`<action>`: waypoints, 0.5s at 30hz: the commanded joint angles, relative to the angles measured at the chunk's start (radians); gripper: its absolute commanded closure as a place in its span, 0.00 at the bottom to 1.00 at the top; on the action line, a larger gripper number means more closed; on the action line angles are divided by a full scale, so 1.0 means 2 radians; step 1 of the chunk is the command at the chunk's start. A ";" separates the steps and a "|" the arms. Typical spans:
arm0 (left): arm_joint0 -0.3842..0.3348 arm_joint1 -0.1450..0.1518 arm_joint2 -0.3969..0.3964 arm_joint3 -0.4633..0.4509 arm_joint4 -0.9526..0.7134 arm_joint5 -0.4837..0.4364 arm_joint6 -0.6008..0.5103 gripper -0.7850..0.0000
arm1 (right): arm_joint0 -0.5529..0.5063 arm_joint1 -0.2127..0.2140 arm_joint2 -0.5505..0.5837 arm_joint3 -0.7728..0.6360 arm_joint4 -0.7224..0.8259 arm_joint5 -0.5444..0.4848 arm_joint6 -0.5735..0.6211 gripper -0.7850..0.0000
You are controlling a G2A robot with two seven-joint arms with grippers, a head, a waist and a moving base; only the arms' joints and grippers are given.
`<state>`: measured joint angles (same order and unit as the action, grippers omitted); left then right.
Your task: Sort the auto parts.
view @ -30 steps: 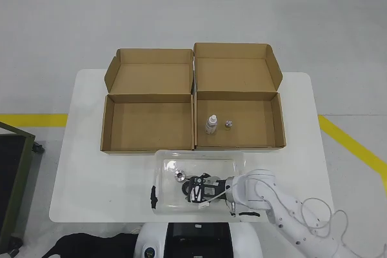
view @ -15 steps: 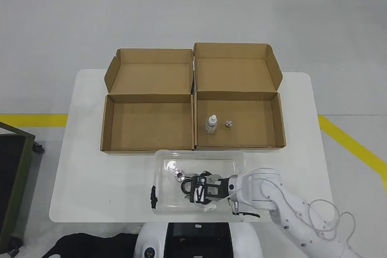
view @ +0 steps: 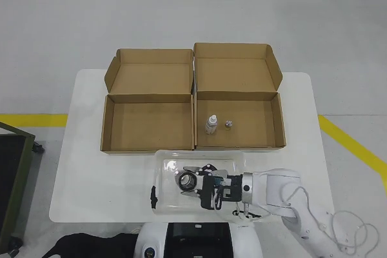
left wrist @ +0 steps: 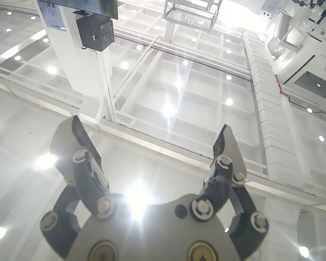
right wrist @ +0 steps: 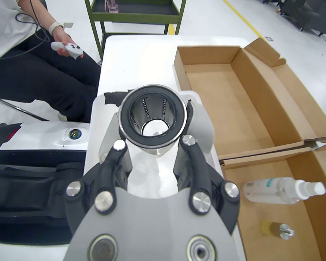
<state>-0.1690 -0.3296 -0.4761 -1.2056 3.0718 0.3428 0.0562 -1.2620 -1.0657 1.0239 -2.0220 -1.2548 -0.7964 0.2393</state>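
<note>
Grey floor with a yellow line at the left edge of the top view, and a green cart at lower left. A white bench filled the middle of the frame.

Two open cardboard boxes sat side by side, touching, on the upper half of the bench with their lids folded back. The left box had nothing inside. The right box held a spray bottle lying on its side, with a small metal fitting just beside it, both near that box's left wall.

A clear tray sat at lower centre, just below the boxes. A small shiny part lay in its upper left corner.

The right gripper came in from the lower right and sat over the tray. Its fingers were clamped on either side of a bearing sleeve, a metal cylinder with a dark rim and an open bore facing the wrist camera. In the top view the sleeve was left of centre over the tray. It was clear of the tray floor.

The left gripper pointed up at the ceiling. Its fingers were spread wide apart with nothing between them.
</note>
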 commanded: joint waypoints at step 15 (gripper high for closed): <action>0.000 0.000 0.000 0.000 0.000 0.000 0.000 0.00 | 0.028 -0.011 0.004 -0.021 0.043 0.045 -0.123 1.00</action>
<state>-0.1690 -0.3296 -0.4761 -1.2056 3.0718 0.3428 0.0562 -1.2121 -1.0865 1.0298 -2.0609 -1.1677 -0.7124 0.0002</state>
